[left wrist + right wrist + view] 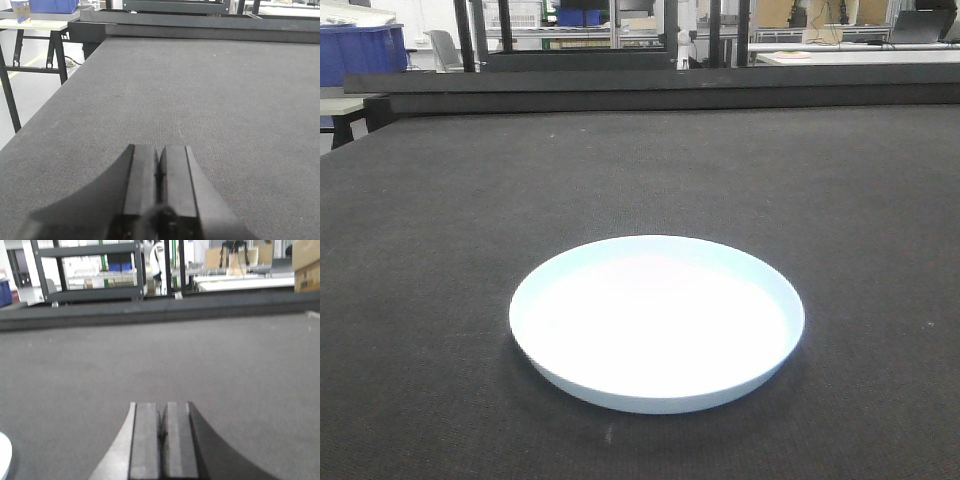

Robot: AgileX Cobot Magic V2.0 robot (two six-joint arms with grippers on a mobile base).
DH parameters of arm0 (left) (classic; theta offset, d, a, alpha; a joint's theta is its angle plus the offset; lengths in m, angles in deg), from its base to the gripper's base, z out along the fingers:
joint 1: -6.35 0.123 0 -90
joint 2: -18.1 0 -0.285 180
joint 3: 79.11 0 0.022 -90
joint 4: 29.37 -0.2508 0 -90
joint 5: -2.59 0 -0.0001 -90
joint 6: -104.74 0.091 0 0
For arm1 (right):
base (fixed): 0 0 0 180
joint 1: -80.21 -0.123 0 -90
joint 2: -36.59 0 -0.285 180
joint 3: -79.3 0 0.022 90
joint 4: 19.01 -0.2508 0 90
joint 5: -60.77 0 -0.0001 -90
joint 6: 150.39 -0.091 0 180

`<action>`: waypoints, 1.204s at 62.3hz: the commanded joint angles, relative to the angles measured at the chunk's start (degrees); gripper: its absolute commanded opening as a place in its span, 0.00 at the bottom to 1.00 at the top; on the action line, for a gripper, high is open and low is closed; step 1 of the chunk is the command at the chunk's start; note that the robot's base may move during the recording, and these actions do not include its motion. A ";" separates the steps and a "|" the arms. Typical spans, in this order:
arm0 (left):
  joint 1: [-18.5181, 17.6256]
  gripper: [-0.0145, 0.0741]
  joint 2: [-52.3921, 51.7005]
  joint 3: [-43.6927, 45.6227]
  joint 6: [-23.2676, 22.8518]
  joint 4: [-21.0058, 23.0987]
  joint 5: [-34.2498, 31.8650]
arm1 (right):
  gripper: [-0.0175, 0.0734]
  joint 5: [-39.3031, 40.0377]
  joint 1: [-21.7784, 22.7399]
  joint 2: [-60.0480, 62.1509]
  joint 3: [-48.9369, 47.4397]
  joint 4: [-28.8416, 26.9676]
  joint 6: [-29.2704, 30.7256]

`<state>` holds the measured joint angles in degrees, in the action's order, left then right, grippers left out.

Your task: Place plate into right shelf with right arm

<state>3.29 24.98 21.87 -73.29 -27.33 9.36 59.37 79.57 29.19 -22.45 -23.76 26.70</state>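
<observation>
One plate (pixel 657 322) — wide mat (pixel 430 200) all round

A wide table (pixel 430 190), covered in dark grey, coarse-woven matting, is seen filling most of the front view. A raised dark ledge (pixel 650 88) is set along its far edge, across the upper part of the frame. A single round white plate (pixel 657 322) with a pale bluish rim is laid flat on the matting, just below the centre of the frame. A few small pale specks are scattered over the cloth around it.
</observation>
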 commanded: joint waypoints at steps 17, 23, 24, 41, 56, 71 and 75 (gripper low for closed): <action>0.04 0.11 -0.36 -0.57 -0.16 0.35 -4.92 | 0.25 -27.45 -0.03 -16.41 -28.35 -0.30 1.12; 0.04 0.11 -0.36 -0.57 -0.16 0.35 -4.92 | 0.25 -33.42 -0.03 -22.87 -33.72 -2.11 3.91; 0.04 0.11 -0.36 -0.57 -0.16 0.35 -4.92 | 0.25 -33.96 -0.03 -23.66 -34.37 -2.70 4.53; 0.04 0.11 -0.36 -0.57 -0.16 0.35 -4.92 | 0.26 -38.13 -4.85 -40.37 -40.95 -21.16 19.56; 0.04 0.11 -0.36 -0.57 -0.16 0.35 -4.92 | 0.63 -33.09 -14.55 -53.36 -41.67 -23.67 20.50; 0.04 0.11 -0.36 -0.57 -0.16 0.35 -4.92 | 0.88 -30.34 -21.20 -68.03 -45.22 -26.48 20.40; 0.04 0.11 -0.36 -0.57 -0.16 0.35 -4.92 | 0.88 -30.71 -21.74 -71.91 -47.53 -26.48 20.40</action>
<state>3.29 24.98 21.87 -73.29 -27.33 9.36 25.80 58.51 -39.47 -65.58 -48.36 46.44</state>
